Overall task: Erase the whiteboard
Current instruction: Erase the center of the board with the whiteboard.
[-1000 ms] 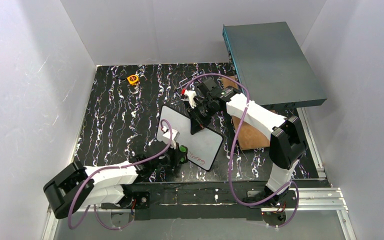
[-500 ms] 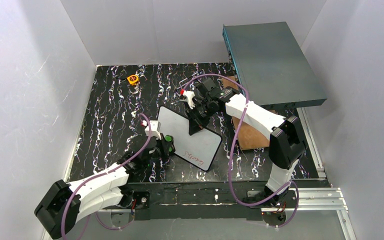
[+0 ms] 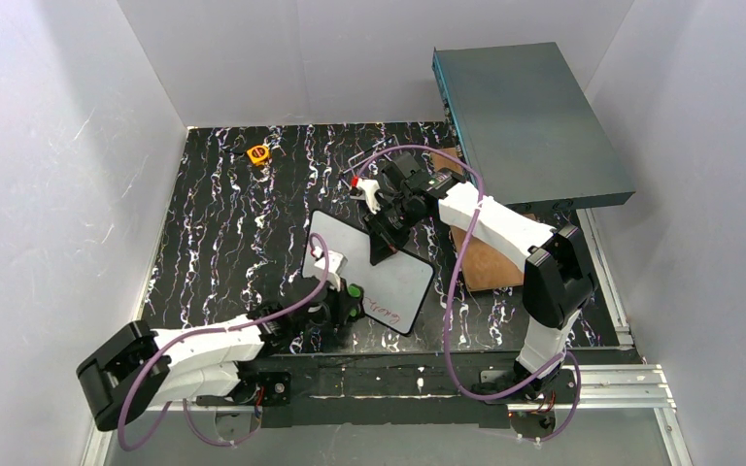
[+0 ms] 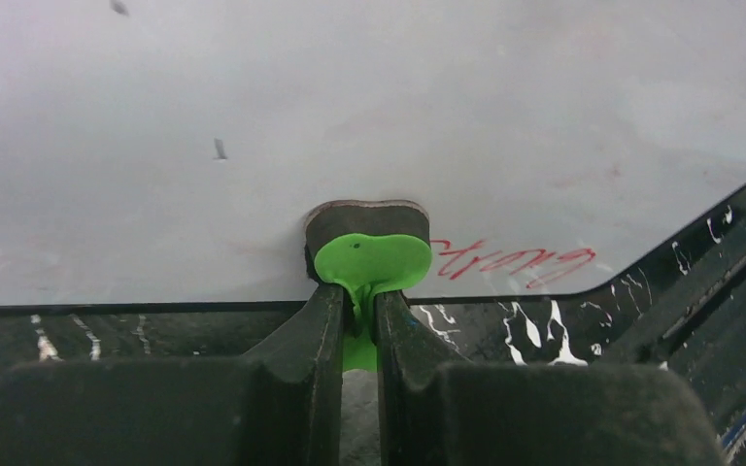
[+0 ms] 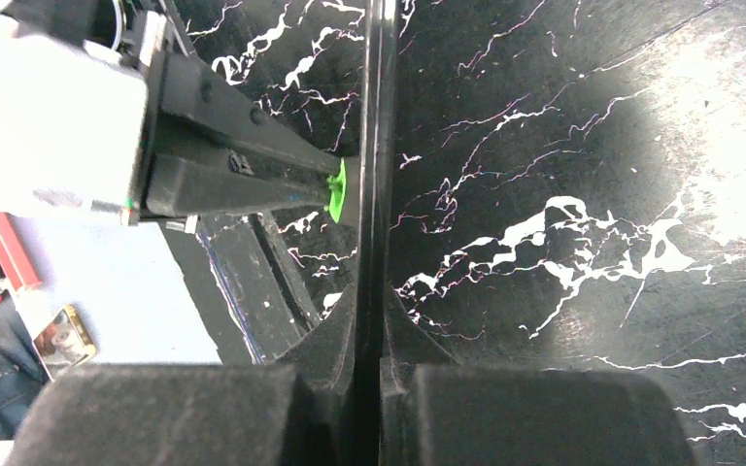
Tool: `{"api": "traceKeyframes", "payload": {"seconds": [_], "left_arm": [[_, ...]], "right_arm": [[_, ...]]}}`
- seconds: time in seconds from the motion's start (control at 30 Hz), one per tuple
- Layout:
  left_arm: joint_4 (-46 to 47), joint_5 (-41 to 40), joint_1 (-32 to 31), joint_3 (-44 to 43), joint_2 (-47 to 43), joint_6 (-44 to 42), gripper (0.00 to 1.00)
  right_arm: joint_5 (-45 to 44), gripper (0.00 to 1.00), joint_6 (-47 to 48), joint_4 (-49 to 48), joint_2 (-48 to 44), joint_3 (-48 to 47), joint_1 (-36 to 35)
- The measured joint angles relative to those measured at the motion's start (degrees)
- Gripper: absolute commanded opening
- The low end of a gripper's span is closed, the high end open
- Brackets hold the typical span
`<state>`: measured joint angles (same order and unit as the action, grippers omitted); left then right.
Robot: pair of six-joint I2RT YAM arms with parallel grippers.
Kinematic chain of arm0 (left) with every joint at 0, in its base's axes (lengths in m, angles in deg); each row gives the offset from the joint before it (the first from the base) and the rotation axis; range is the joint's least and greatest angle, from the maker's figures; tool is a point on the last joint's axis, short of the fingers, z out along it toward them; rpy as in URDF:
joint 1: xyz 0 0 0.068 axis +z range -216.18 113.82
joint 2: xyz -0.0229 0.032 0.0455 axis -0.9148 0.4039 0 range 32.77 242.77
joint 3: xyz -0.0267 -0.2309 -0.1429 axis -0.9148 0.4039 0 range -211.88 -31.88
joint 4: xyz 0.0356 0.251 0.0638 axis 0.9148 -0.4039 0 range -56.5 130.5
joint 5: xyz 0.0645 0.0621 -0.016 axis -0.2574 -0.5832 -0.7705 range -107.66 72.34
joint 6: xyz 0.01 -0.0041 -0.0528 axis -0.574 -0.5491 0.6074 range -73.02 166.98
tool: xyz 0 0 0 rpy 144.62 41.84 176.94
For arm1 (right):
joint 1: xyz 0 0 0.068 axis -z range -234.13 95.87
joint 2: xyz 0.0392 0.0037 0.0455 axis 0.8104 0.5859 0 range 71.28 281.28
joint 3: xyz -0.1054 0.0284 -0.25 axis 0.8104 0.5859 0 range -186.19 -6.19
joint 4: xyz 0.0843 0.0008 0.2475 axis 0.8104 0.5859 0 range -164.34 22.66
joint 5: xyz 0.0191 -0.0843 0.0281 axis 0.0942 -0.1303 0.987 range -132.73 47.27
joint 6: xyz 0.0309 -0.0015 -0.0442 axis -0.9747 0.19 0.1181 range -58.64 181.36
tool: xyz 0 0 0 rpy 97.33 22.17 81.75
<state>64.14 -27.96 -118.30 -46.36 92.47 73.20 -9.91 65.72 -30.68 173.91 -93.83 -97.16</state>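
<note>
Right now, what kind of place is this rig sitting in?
Looks like an enclosed robot test cell, probably on a lab bench. Plain white walls box in three sides, a black marbled tabletop serves as the work surface, and an aluminium rail runs along the near edge.

— What colour is the whiteboard (image 3: 398, 277)?
— White, with a thin black frame and red handwriting (image 4: 515, 264) near its lower edge. The eraser (image 4: 369, 260) against it is bright green over a dark grey pad.
— And around it?
— The table (image 3: 214, 223) beneath it is black with white marble veins. Right of it is a brown wooden board (image 3: 491, 264), behind it to the right a grey-teal metal box (image 3: 529, 121), and behind it to the left a small orange object (image 3: 258, 153).
</note>
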Motion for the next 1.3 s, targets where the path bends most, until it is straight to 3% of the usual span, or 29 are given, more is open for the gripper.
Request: {"api": "traceKeyframes", "payload": {"seconds": [0.3,0.57,0.77,0.9,1.13,1.3], "left_arm": [[-2.03,-3.08,-2.67,0.04,-1.20,1.97,0.00],[-9.14,-3.06,10.99,0.07,-11.69,3.65,0.00],[-9.86,0.98,13.05,0.50,-12.68,3.98,0.00],[-9.05,2.67,11.61,1.27,-12.59,4.22,0.00],[-6.03,0.70,0.87,0.94,-7.65,2.64,0.00],[-6.60,-1.75,-0.63,-0.17,-6.10,1.68,0.00]], "right_arm": [[1.33,0.01,1.49,0.22,0.00,0.00,-0.04],[1.90,0.01,1.62,-0.24,0.00,0.02,-0.13],[1.90,0.01,1.70,0.42,0.00,0.13,-0.39],[1.81,0.01,2.03,1.44,0.00,0.31,-0.50],[2.25,0.01,3.15,2.29,0.00,0.31,-0.72],[2.12,0.01,3.37,2.32,0.00,0.31,-0.63]]}}
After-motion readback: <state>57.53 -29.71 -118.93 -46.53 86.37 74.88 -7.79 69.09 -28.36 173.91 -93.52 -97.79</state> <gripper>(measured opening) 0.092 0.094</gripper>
